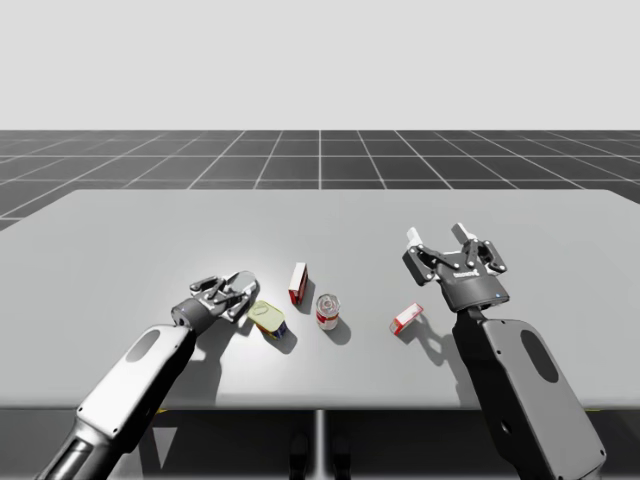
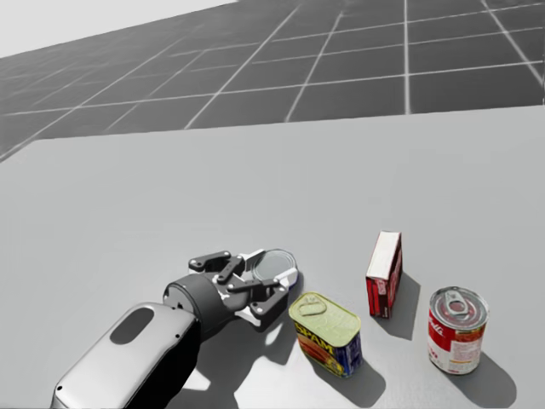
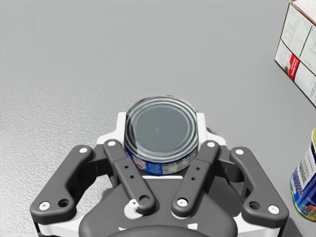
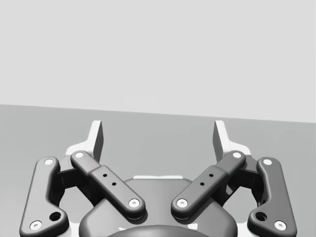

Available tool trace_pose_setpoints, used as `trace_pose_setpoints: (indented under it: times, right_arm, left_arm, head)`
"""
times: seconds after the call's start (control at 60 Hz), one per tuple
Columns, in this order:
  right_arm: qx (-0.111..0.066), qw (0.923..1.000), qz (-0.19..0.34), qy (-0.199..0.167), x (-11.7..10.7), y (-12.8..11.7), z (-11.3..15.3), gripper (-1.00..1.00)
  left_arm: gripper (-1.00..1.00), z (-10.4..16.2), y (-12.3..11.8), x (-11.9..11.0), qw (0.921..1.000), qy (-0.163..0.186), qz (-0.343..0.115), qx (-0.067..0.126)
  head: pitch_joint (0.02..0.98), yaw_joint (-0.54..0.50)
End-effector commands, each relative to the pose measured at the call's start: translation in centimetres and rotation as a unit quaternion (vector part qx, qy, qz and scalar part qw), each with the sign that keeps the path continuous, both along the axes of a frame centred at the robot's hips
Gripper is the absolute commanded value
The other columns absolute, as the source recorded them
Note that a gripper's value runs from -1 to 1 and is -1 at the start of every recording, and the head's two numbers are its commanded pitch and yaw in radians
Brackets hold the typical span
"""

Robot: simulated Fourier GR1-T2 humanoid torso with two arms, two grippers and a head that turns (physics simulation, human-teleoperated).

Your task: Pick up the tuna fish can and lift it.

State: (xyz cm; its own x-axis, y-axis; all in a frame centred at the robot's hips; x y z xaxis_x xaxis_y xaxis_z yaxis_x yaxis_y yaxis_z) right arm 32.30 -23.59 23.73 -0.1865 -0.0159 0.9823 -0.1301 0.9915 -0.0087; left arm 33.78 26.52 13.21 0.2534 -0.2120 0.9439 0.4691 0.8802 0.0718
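Note:
The tuna fish can (image 3: 160,131) is a low round tin with a silver lid and a blue label. It sits between the fingers of my left gripper (image 3: 161,118), whose white pads press on it from both sides. In the head view the tuna fish can (image 2: 274,264) lies in that gripper (image 2: 277,277), close over the grey table (image 2: 128,196), just left of the other goods. The high view shows my left gripper (image 1: 238,290) at the table's left-centre. My right gripper (image 1: 438,235) hovers open to the right, and its fingers (image 4: 96,136) have nothing between them.
A rectangular yellow-topped tin (image 2: 326,334) stands right beside the left gripper. Further right are an upright red and white box (image 2: 384,273) and a red and white round can (image 2: 457,331). A small red box (image 1: 406,318) lies near my right arm.

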Motion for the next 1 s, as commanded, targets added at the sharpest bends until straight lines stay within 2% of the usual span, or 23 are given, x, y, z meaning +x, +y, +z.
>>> trace_pose_setpoints:
  times: [0.017, 0.2, 0.517, 0.733, 1.0]
  right_arm:
    - [0.001, 1.0000, 0.000, 0.000, 0.0, -0.1, 0.0, -1.00]
    - [0.002, 1.0000, -0.001, 0.001, -0.1, -0.1, 0.0, -1.00]
    - [0.003, 1.0000, 0.001, 0.003, 0.0, -0.2, -0.1, -1.00]
    - [0.004, 1.0000, 0.000, 0.003, 0.1, -0.2, 0.0, -1.00]
    - [0.004, 1.0000, -0.002, 0.002, 0.1, -0.3, 0.0, -1.00]
  left_arm:
    - [0.93, -1.0, -0.2, -0.7, 0.9987, 0.025, -0.045, 0.006]
    - [0.92, -1.1, -0.2, -0.7, 0.9988, 0.022, -0.044, 0.007]
    - [0.94, -0.3, -0.4, -0.5, 0.9994, 0.012, -0.031, -0.001]
    - [0.95, 3.4, -0.5, -0.4, 0.9993, -0.020, -0.031, 0.001]
    - [0.96, 9.8, -0.6, -0.1, 0.9957, -0.088, -0.031, 0.003]
  head:
    - [0.552, 0.34]
    - [0.466, 0.35]
    - [0.454, 0.35]
    - [0.453, 0.35]
    - [0.437, 0.34]
